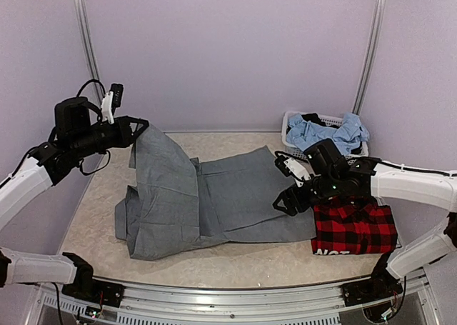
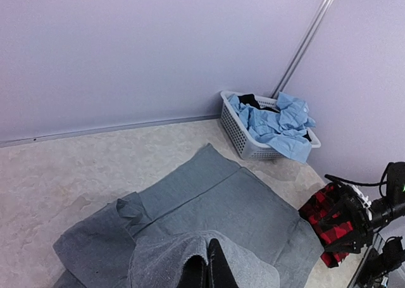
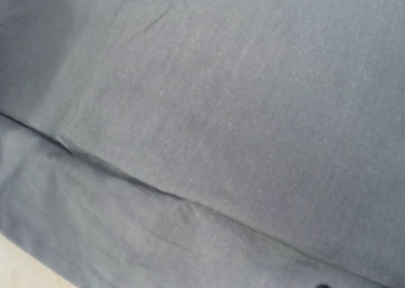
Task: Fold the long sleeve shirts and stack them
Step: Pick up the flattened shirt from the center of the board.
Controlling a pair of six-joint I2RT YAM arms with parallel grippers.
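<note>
The grey shirt (image 1: 214,196) lies spread across the middle of the table, partly folded. My left gripper (image 1: 140,125) is shut on its far left corner and holds that corner lifted above the table. In the left wrist view the closed fingers (image 2: 218,272) pinch a fold of the grey shirt (image 2: 240,206). My right gripper (image 1: 284,181) hovers low over the shirt's right edge, jaws spread, holding nothing. The right wrist view shows mostly grey shirt cloth (image 3: 221,111) with a seam; its fingers are out of frame. The red-and-black plaid shirt (image 1: 353,228) lies folded at the right front, also seen in the left wrist view (image 2: 316,213).
A white basket (image 1: 291,119) with blue clothes (image 1: 328,133) stands at the back right; it also shows in the left wrist view (image 2: 237,133). Walls enclose the table on three sides. Bare tabletop (image 1: 235,264) lies in front of the grey shirt.
</note>
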